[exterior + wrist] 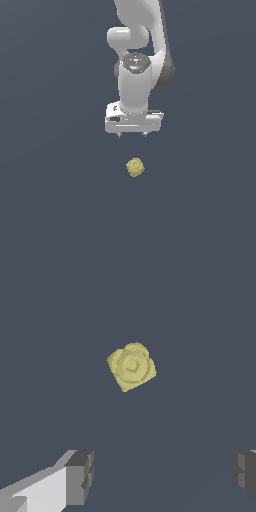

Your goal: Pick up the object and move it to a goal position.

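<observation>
The object (135, 167) is a small pale-yellow lumpy chunk lying on the dark grey floor in the exterior view. In the wrist view the object (131, 366) shows a faceted top with a ringed round mark. My white gripper (132, 135) hangs above and slightly behind it, apart from it, with the two short fingertips spread wide. The wrist view shows the gripper (162, 476) open, one grey finger pad (80, 476) on each side of the picture and nothing between them. The object is much narrower than the gap.
The white arm (140, 45) rises out of the top of the exterior view. Around it lies only the flat dark grey floor (50, 200).
</observation>
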You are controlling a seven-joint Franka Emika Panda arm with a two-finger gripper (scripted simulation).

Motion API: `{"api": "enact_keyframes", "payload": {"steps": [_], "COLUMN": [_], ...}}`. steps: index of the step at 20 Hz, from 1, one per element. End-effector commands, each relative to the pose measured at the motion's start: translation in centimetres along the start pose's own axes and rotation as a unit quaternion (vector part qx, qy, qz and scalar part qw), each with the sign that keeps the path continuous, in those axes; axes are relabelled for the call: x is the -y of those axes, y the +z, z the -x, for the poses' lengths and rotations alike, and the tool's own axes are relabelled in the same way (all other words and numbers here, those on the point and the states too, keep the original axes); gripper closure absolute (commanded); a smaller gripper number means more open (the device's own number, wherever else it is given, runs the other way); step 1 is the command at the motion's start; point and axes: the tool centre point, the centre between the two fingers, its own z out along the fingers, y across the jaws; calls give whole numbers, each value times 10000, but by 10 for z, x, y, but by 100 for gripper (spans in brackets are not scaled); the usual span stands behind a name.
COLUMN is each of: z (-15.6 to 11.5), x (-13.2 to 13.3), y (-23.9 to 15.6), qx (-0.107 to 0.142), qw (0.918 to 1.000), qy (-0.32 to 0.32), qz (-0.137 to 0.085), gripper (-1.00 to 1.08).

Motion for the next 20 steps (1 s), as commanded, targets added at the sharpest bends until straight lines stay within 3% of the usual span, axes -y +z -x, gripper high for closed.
{"api": "enact_keyframes", "payload": {"steps": [1,9,20], "z": [0,8,-2], "x": [0,-8,-6], "y": [0,9,17], "qx": [0,127,127], "qw": [10000,9998,9996], "qy": [0,39,-222], "qz": [0,140,136], "gripper": [-92,-92,-92]}}
